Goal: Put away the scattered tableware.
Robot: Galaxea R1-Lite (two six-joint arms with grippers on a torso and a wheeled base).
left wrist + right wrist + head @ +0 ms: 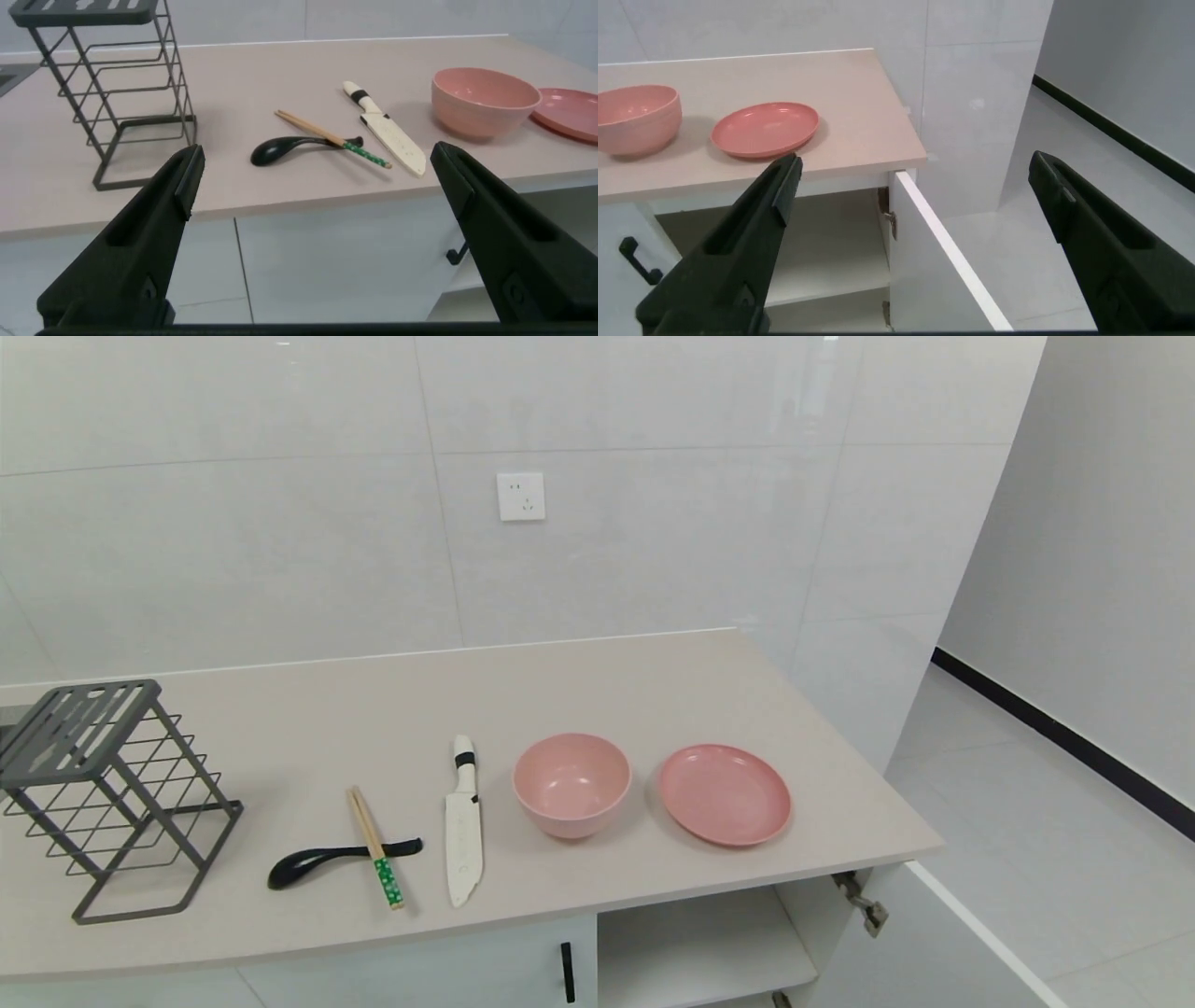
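All the tableware lies in a row near the front edge of the desk (607, 691), and the pink bowl (571, 784) is the handiest marker. Just to its right, close but not touching, sits the pink plate (725, 793). Just to its left lies the knife (464, 821), flat, blade toward the front edge. Farther left, the chopsticks (375, 847) rest across the handle of the black spoon (327, 861). Farthest left of the bowl stands the wire rack (103, 793). Its slotted top and open cage look meant for the knife and the slim pieces.

Below the bowl and plate, a cupboard shelf (700, 943) is bare and the cupboard door (934, 952) hangs open, likely so the crockery can go inside.

The left pincer (316, 154) is spread wide and holds nothing, facing the spoon and chopsticks left of the bowl. The right pincer (915, 163) is also spread wide and holds nothing, facing the open cupboard right of the bowl. Nothing is put away yet.
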